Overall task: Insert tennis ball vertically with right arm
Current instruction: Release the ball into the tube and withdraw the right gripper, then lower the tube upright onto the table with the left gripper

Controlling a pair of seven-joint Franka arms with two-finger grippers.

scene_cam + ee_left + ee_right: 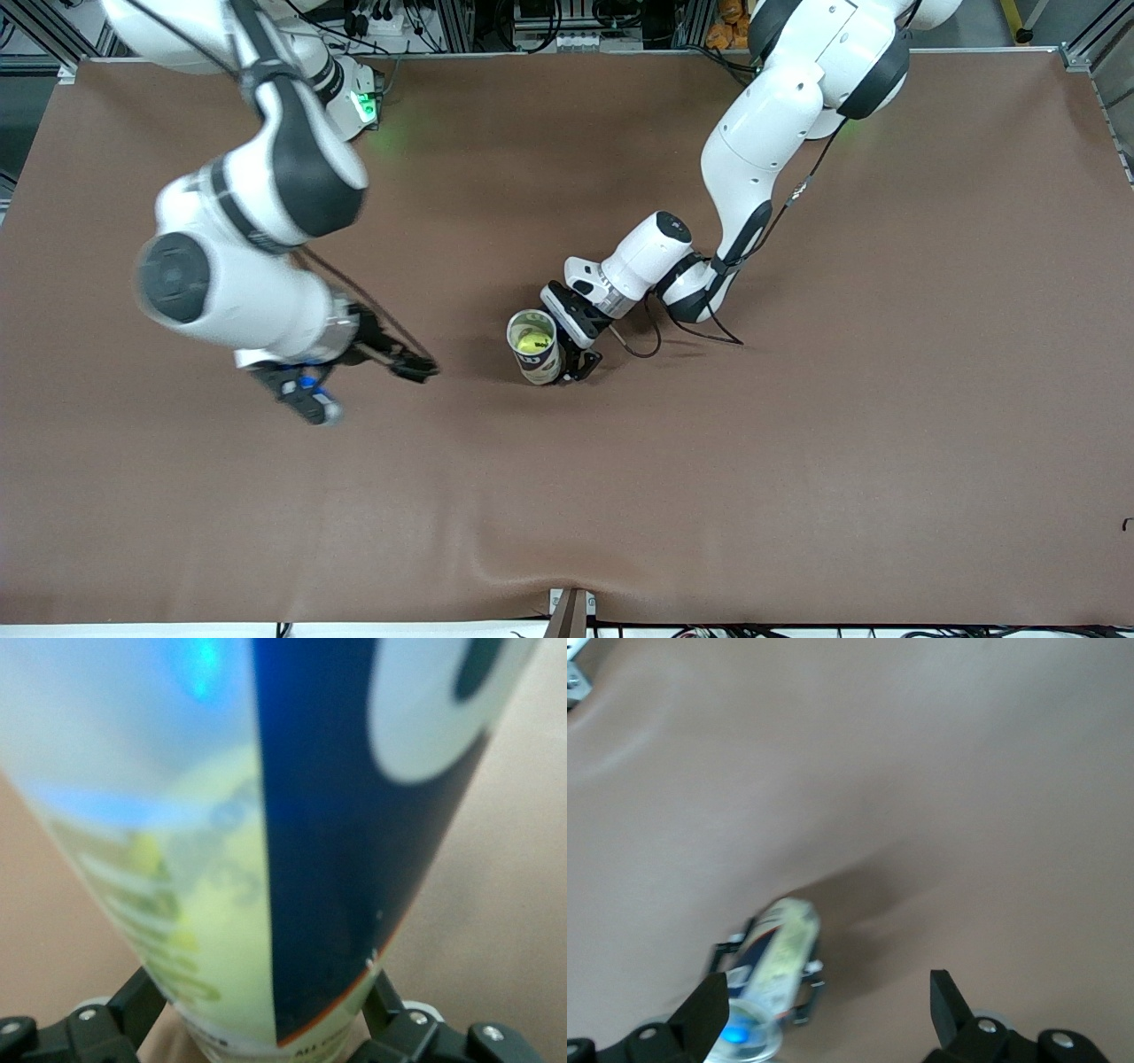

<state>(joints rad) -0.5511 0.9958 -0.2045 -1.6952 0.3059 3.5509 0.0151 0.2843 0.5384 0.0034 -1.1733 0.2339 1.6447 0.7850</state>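
Observation:
A tennis ball can stands on the brown table with its open end up, and a yellow tennis ball lies inside it. My left gripper is open around the can's lower part; in the left wrist view the can fills the space between the black fingers. My right gripper hangs over bare table toward the right arm's end, apart from the can. Its fingers are wide open and empty. The right wrist view shows the can from above.
The brown table cover has a raised wrinkle near the front edge. A black cable loops on the table beside the left wrist. Aluminium framing and cables line the edge by the arm bases.

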